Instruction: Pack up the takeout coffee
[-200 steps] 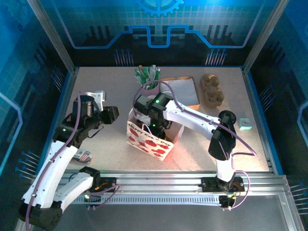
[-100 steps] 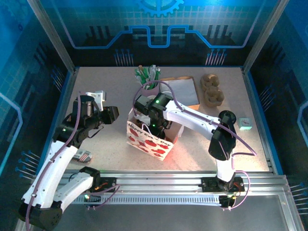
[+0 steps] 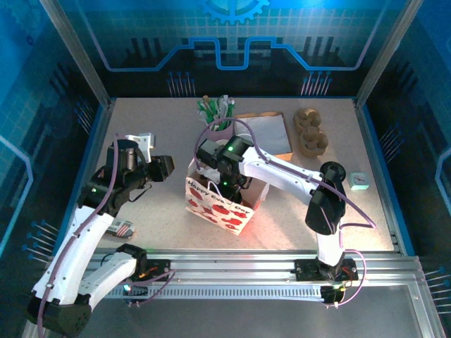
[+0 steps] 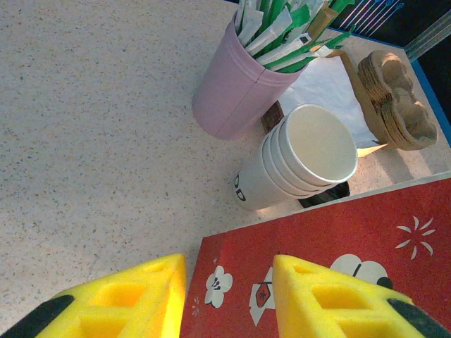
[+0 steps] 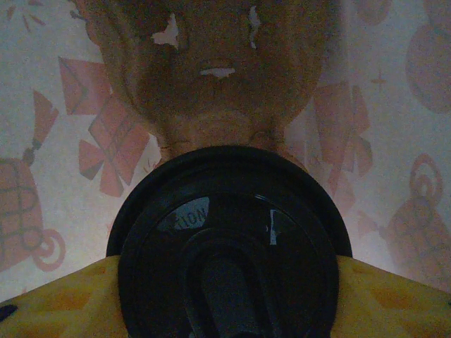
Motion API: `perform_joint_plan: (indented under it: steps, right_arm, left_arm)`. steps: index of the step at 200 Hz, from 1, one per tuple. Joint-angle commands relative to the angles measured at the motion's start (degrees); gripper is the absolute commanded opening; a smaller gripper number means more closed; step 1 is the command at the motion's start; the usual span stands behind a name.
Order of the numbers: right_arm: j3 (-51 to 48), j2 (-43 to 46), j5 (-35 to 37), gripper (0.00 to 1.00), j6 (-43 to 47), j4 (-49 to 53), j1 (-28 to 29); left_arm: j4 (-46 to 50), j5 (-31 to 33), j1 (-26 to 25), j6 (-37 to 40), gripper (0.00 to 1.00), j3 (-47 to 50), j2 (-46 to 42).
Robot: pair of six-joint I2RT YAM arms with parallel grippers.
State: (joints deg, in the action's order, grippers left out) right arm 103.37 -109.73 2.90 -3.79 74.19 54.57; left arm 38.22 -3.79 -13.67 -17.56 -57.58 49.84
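Right wrist view: right gripper (image 5: 225, 296) clamped round the black-lidded takeout coffee (image 5: 225, 211), down inside the gift bag (image 3: 220, 208) above a brown carrier (image 5: 211, 70). I'd lower it plumb, seat it, then release, keeping clear of the paper walls. Left gripper (image 4: 229, 296) part-open, empty, at the bag's edge. Speckled table (image 3: 141, 134) — blue-panelled enclosure.

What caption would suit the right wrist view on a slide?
Inside the gift bag: the black-lidded takeout coffee between two yellow fingers, the bag's print showing through its walls.
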Motion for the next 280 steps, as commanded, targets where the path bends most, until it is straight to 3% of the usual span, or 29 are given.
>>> perform_joint_plan:
  steps: [1, 118, 280]
  right_arm:
    - [-0.8, 0.39, -0.99, 0.48, -0.35, 1.56, -0.12]
    - [0.4, 1.02, -0.36, 0.56, -0.43, 2.41, 0.1]
    - [1.13, 1.25, 0.27, 0.55, -0.52, 2.71, 0.59]
  left_arm:
    - [-0.93, 0.89, 0.31, 1.48, 0.38, 0.8, -0.8]
    - [-0.78, 0.96, 0.31, 1.58, 0.38, 0.72, -0.79]
    - [-0.8, 0.89, 0.31, 1.65, 0.38, 0.72, -0.8]
